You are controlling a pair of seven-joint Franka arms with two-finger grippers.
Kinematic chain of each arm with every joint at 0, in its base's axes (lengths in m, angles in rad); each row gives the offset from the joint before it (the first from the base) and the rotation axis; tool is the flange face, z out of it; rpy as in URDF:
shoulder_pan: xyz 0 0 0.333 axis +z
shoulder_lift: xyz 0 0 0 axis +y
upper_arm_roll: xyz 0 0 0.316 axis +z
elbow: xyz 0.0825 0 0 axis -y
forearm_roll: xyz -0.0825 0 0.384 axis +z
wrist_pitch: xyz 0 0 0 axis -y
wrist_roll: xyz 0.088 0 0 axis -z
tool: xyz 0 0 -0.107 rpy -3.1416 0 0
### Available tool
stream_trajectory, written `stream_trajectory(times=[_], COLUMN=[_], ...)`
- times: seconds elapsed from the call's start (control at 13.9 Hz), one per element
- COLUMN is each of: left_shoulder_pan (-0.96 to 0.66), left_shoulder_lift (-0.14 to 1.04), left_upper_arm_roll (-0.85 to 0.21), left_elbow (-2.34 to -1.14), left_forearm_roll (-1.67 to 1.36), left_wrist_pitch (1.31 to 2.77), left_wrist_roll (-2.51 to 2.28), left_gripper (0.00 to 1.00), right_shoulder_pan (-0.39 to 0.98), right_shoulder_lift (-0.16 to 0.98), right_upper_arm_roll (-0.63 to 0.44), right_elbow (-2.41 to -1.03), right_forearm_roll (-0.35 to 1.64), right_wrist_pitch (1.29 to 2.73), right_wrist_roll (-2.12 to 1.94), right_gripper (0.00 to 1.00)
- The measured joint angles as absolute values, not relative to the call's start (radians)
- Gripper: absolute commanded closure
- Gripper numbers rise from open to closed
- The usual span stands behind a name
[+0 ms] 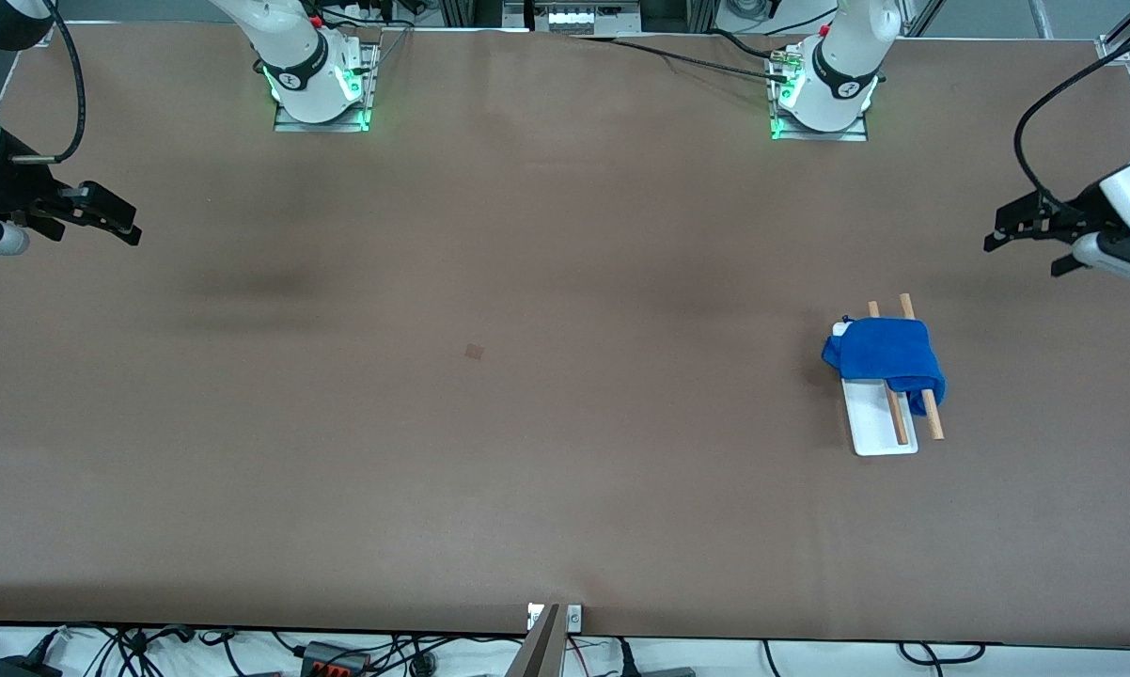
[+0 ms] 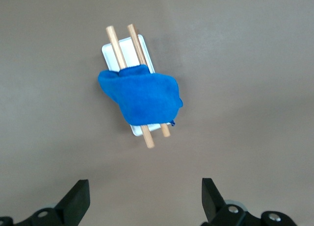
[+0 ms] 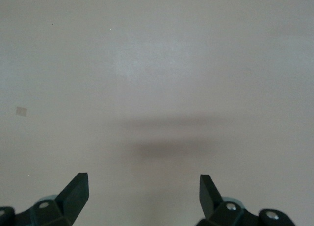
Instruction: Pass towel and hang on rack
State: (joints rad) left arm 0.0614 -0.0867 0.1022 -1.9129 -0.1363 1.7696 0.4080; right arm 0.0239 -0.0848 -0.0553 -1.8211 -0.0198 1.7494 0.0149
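In the front view we see the towel (image 1: 886, 353) draped over the rack (image 1: 885, 428) at the middle right of the frame. The left gripper (image 1: 997, 235) is moving at the right edge, the right gripper (image 1: 118, 221) waits at the left edge.

In both wrist views we see the jaws wide apart, holding nothing.
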Motion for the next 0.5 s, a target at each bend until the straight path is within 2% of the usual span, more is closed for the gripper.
stream_trajectory(times=[0.36, 0.5], left_shoulder_pan=[0.002, -0.016], left_shoulder_lift=[-0.163, -0.192], left_upper_arm_roll=[0.102, 0.101], left_elbow=[-1.912, -1.912], left_forearm_roll=[-0.042, -0.016], left_wrist_pitch=[1.746, 1.693], left_wrist_roll=[0.223, 0.206], left_gripper=[0.00, 0.00], right_shoulder_pan=[0.021, 0.008], right_shoulder_lift=[-0.084, -0.084], right_upper_arm_roll=[-0.053, -0.042], right_elbow=[-1.821, -1.821], right_forearm_roll=[-0.020, -0.020], right_wrist_pitch=[1.749, 1.749], right_wrist_roll=[0.015, 0.015], right_gripper=[0.00, 0.00])
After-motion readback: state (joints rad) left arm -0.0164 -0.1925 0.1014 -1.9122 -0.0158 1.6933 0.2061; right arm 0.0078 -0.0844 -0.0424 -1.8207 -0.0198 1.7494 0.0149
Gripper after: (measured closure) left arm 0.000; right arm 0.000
